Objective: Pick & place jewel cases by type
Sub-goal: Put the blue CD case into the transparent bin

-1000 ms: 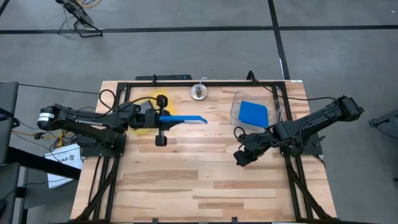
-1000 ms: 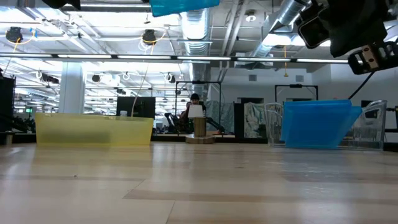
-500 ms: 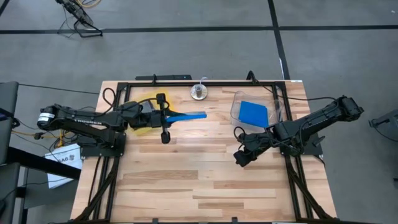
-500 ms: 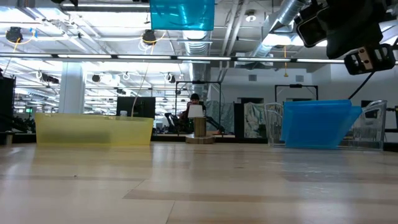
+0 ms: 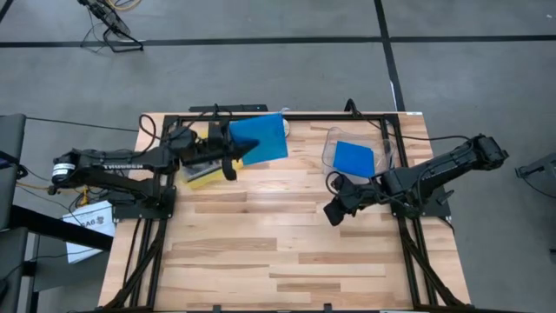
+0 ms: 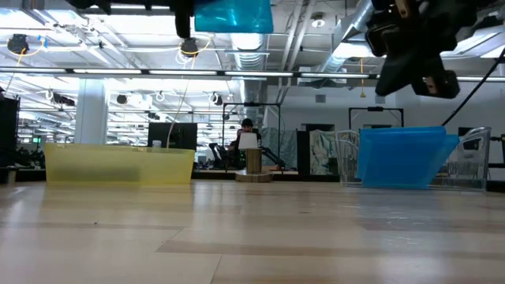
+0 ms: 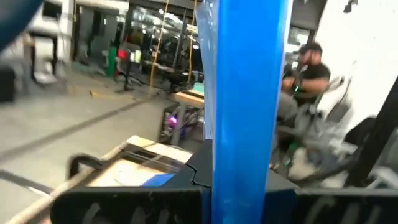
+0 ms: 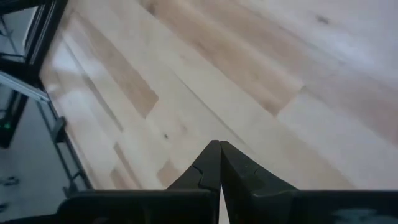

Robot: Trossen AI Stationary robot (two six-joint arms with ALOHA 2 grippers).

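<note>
The wooden counter (image 5: 287, 235) carries a yellow tray (image 5: 201, 174) at its far left and a clear bin (image 5: 356, 149) at its far right. From above, the bin holds a blue jewel case (image 5: 354, 157); the low view shows that case leaning tilted inside the bin. The left gripper (image 5: 228, 161) hangs over the tray's edge, fingers pinching a second blue case (image 5: 261, 139) held high off the counter. Its wrist view shows this case edge-on between the fingers, and a seated person (image 7: 305, 78) beyond. The right gripper (image 5: 334, 211) hovers near the bin, and its wrist view shows the fingers (image 8: 233, 168) pressed together above bare wood.
</note>
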